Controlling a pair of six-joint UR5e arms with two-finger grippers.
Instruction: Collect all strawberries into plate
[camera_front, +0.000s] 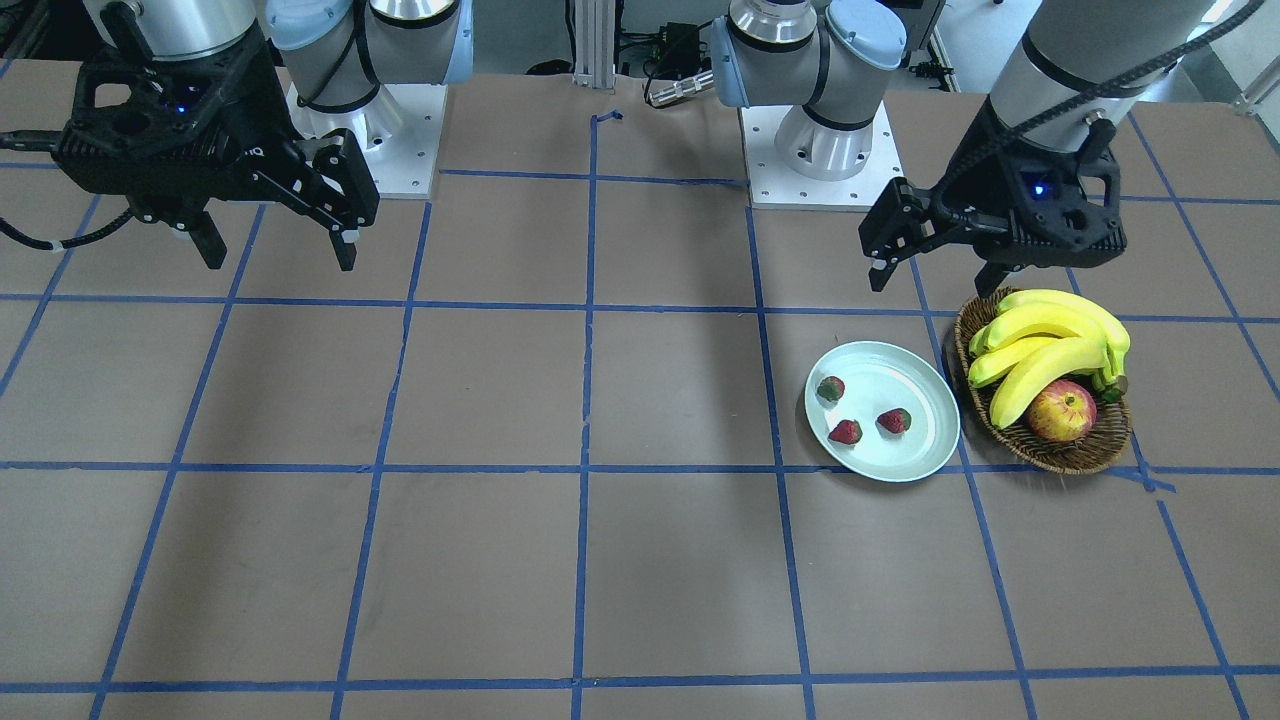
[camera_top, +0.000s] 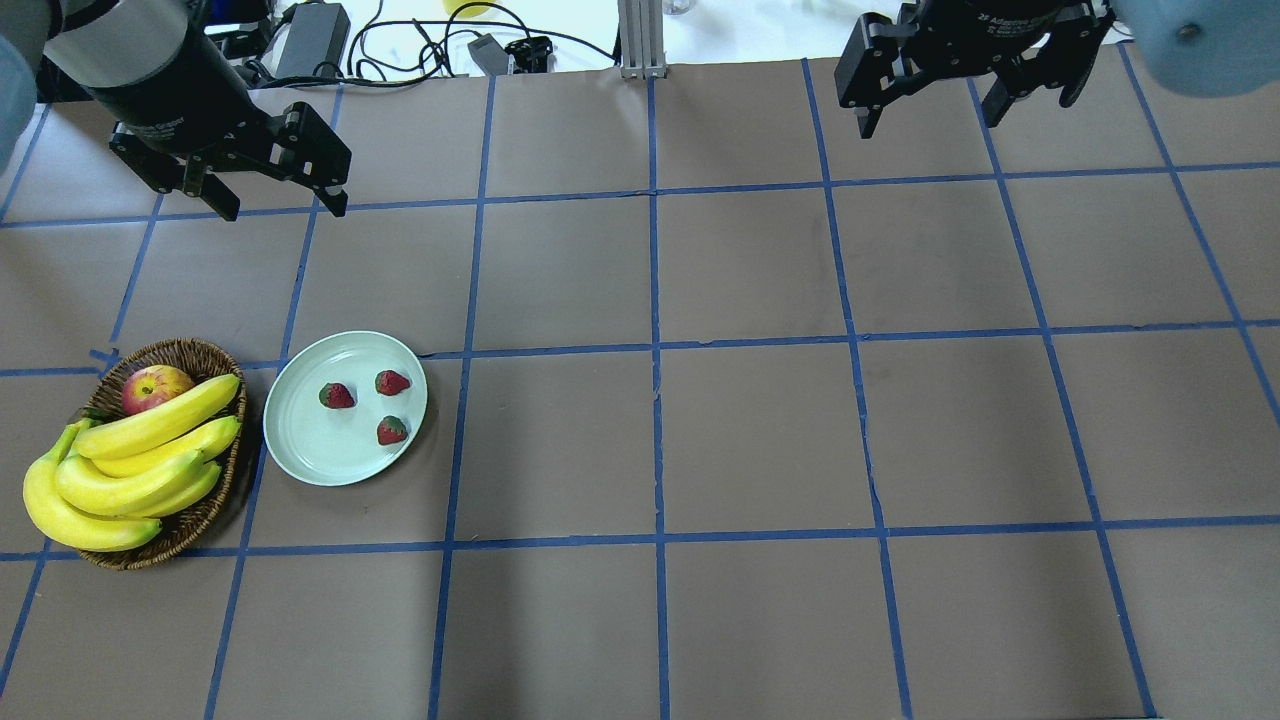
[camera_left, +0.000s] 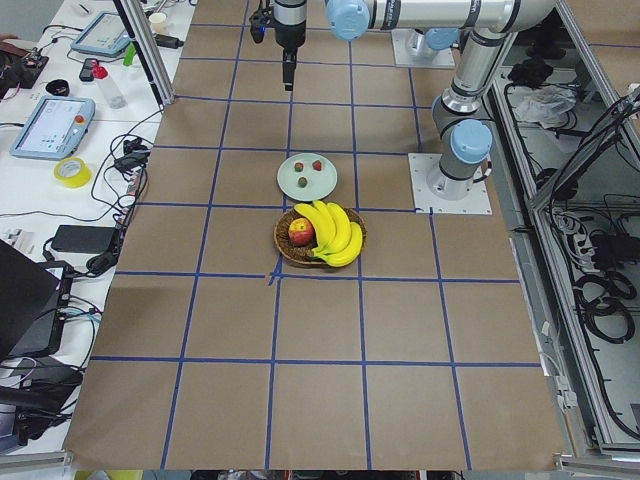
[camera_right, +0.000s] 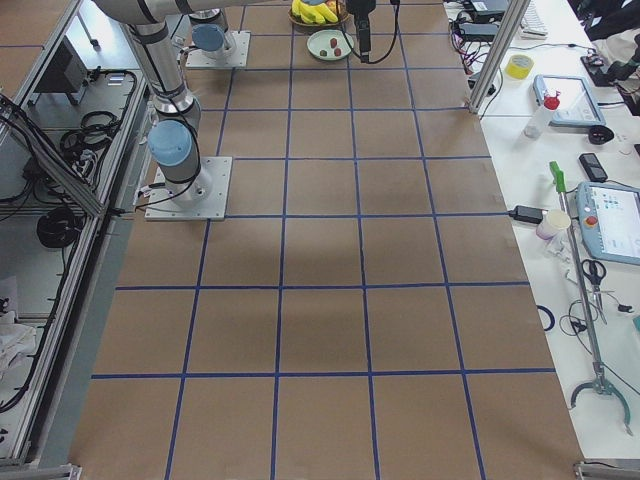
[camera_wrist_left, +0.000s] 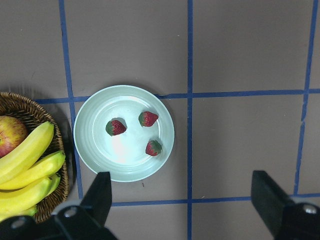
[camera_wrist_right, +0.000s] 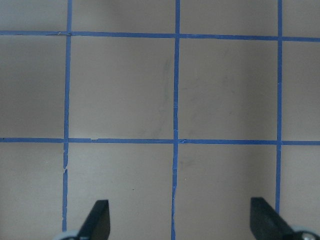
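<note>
Three strawberries (camera_top: 336, 396), red, tapered and green-capped, lie apart from one another inside the round, smooth, pale mint plate (camera_top: 310, 450) with its raised rim. Their surface texture is too small to judge. The plate sits just beside a brown woven wicker basket (camera_top: 190, 352) holding curved yellow bananas (camera_top: 150, 430) and an apple (camera_top: 153, 388). Left gripper (camera_top: 282, 200) and right gripper (camera_top: 928, 118) hang above the table (camera_top: 750, 430), jaws spread wide, holding nothing.

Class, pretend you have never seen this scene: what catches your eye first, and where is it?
The bright yellow bananas stand out first, heaped with an apple in a basket on the robot's left. Right beside it, a pale plate holds three red strawberries. The left gripper and right gripper hang open above the table.
</note>
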